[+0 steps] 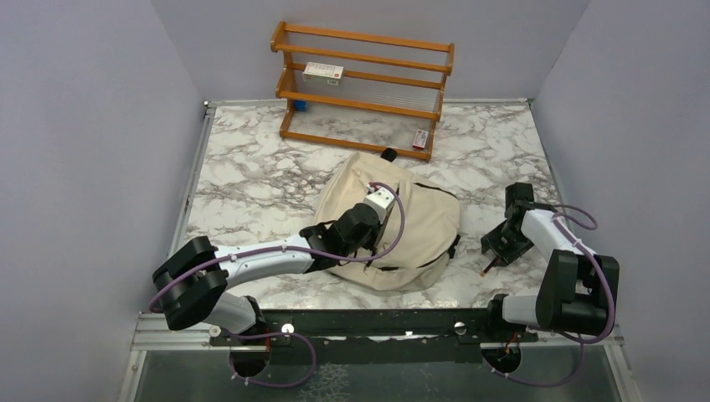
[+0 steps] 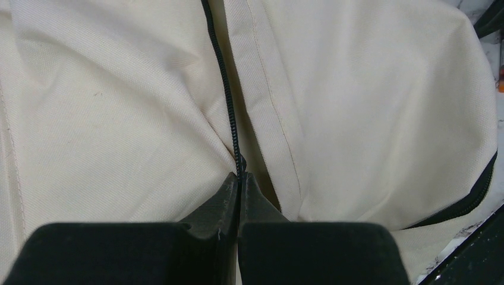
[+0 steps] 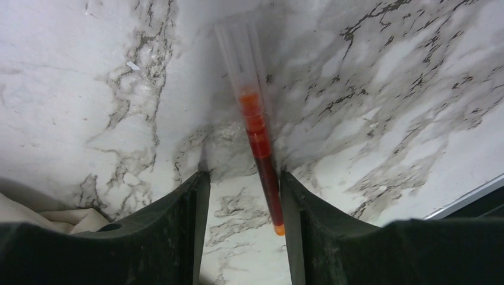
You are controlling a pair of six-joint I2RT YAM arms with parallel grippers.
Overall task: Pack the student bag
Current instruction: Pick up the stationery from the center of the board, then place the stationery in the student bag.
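The student bag (image 1: 419, 226) is lying slumped in the middle of the marble desk (image 1: 243, 180), with its black top loop (image 1: 388, 154) pointing toward the upper part of the top view. A black zip (image 2: 226, 89) is running down the cream fabric in the left wrist view, from the top centre of the frame to the lower centre. The left arm (image 1: 259, 255) is reaching in from the lower left of the top view and is resting on the near side of the bag. Its jaws are pressing together with no gap, right where the zip line is ending. I cannot tell whether anything of the zip is pinched between them.

To the right of the bag in the top view, apart from it, a pen (image 3: 255, 127) with a clear barrel and an orange-red inside is lying on the bare desk. The right arm (image 1: 544, 230) is bending down over it. Its jaws are standing apart, one on each side of the pen, and are not clamping it. The pen's orange end is sitting just beside the jaw at the right of the right wrist frame, and the other jaw is staying clear of it.

At the upper centre of the top view a wooden rack (image 1: 364, 88) is standing at the back of the desk, carrying a white box (image 1: 324, 73) with a red mark on one of its upper shelves and a small red and white item (image 1: 420, 138) on its bottom shelf
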